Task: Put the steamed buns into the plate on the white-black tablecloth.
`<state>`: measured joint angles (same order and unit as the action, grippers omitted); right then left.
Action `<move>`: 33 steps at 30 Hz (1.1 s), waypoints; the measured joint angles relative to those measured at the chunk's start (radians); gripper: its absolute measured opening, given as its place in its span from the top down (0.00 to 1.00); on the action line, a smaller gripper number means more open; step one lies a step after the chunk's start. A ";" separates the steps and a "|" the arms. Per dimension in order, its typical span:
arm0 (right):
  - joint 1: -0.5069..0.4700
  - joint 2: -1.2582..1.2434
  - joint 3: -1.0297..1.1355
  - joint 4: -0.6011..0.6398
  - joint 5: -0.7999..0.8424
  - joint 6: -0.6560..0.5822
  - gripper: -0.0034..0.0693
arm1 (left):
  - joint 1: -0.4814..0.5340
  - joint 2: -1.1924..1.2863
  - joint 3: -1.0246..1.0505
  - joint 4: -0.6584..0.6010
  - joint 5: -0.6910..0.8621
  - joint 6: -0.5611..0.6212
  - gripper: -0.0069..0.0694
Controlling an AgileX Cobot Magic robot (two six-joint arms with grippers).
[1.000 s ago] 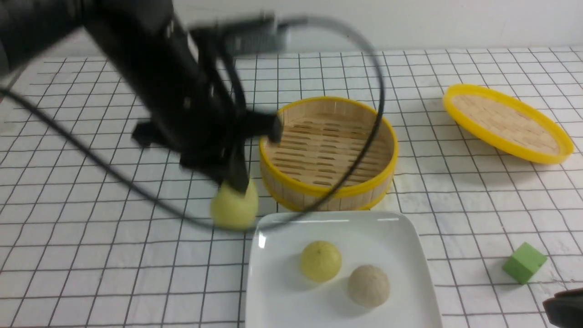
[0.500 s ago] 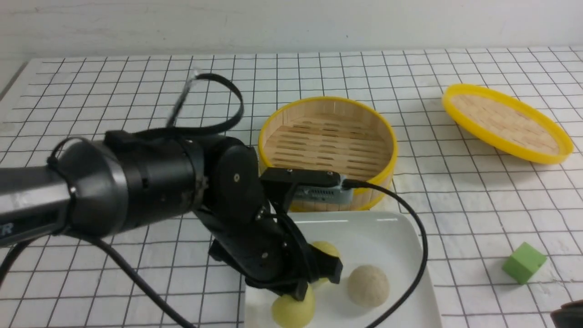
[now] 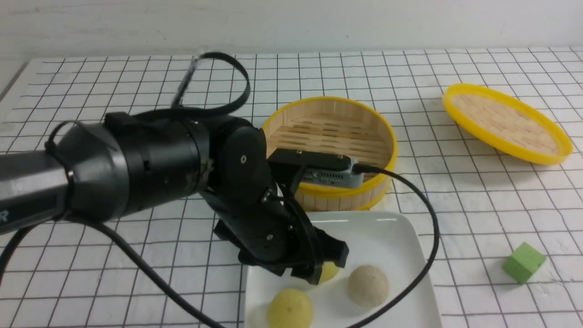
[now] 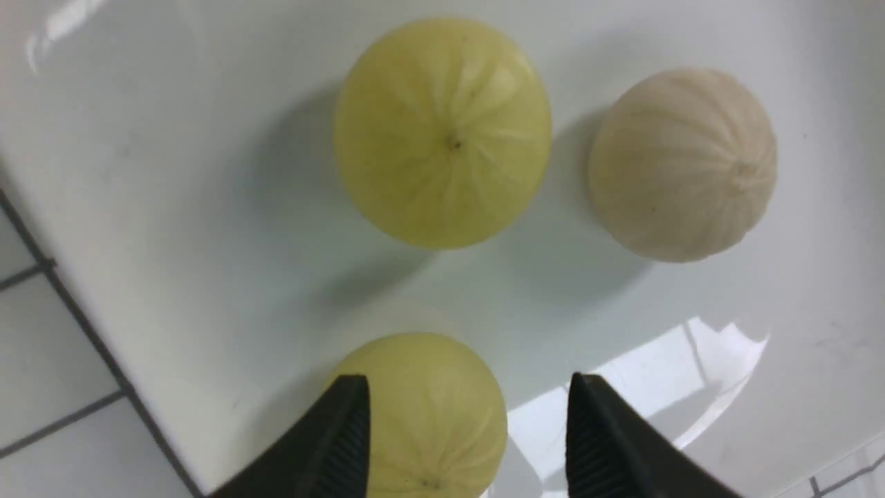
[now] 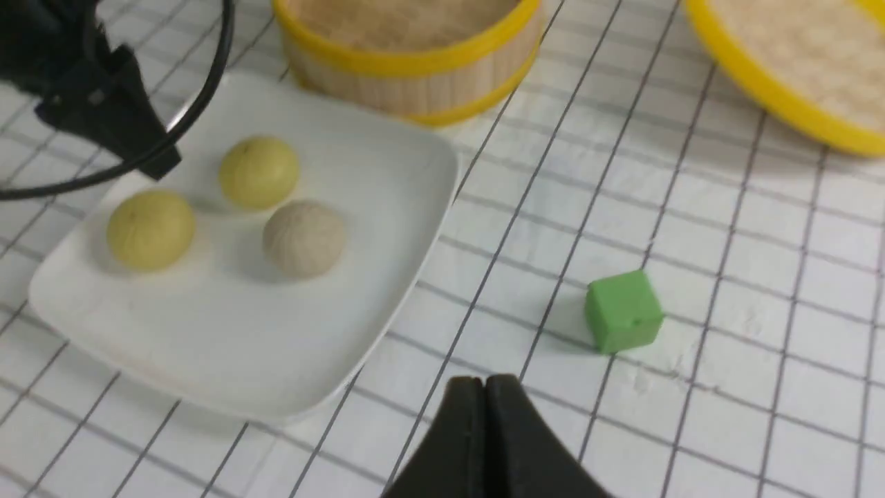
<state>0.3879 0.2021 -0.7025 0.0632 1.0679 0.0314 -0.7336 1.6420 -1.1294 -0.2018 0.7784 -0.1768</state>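
Observation:
Three steamed buns lie in the white plate (image 3: 387, 232) on the white-black tablecloth (image 3: 114, 91): a yellow bun (image 3: 290, 310) at the near left, a second yellow bun (image 3: 329, 271) half hidden behind my left gripper (image 3: 319, 269), and a beige bun (image 3: 368, 285). In the left wrist view the left gripper (image 4: 467, 377) is open just above the near yellow bun (image 4: 429, 415), apart from it; the other yellow bun (image 4: 442, 131), the beige bun (image 4: 681, 162) and the plate (image 4: 173, 173) show beyond. My right gripper (image 5: 486, 379) is shut and empty, high over the cloth beside the plate (image 5: 242, 346).
An empty bamboo basket (image 3: 392, 148) stands just behind the plate. Its lid (image 3: 505, 123) leans at the back right. A green cube (image 3: 524, 263) sits to the right of the plate, near the right gripper (image 5: 623, 311). The left arm's cable loops over the plate's right side.
My left gripper brought the yellow bun from beside the basket down into the plate, then opened and let it go. It has since lifted slightly off the bun.

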 joint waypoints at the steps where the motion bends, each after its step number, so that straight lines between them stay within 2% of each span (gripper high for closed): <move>1: 0.000 -0.038 0.003 -0.017 -0.014 0.021 0.97 | 0.000 -0.002 -0.007 0.006 0.006 0.000 0.38; 4: 0.000 -0.185 0.063 -0.081 -0.175 0.078 0.97 | 0.000 -0.002 -0.016 0.016 0.016 0.000 0.39; 5: 0.000 -0.190 0.069 -0.083 -0.175 0.080 0.97 | 0.000 -0.002 -0.016 0.016 0.017 -0.001 0.39; 7: 0.000 -0.220 0.159 -0.099 -0.307 0.091 0.96 | 0.000 -0.002 -0.018 0.019 0.025 -0.001 0.45; 8: 0.000 -0.220 0.159 -0.099 -0.317 0.091 0.96 | 0.000 -0.002 -0.018 0.019 0.027 -0.001 0.45; 9: 0.000 -0.220 0.232 -0.100 -0.403 0.096 0.96 | 0.000 -0.002 -0.018 0.022 0.031 -0.001 0.53; 12: 0.000 -0.220 0.306 -0.099 -0.480 0.097 0.96 | 0.000 -0.002 -0.018 0.026 0.039 -0.001 0.67; 15: 0.000 -0.220 0.321 -0.099 -0.508 0.097 0.96 | 0.000 -0.002 -0.018 0.026 0.047 -0.001 0.83; 17: 0.000 -0.220 0.321 -0.096 -0.508 0.097 0.96 | 0.000 -0.002 -0.018 0.026 0.046 -0.001 0.89; 24: 0.000 -0.220 0.321 -0.027 -0.415 0.096 0.96 | 0.000 -0.002 -0.018 0.027 0.043 -0.001 0.91; 33: 0.000 -0.220 0.321 -0.038 -0.453 0.094 0.95 | 0.000 -0.002 -0.018 0.032 0.031 -0.001 0.91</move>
<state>0.3879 -0.0177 -0.3819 0.0248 0.6145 0.1259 -0.7336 1.6396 -1.1477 -0.1700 0.8096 -0.1777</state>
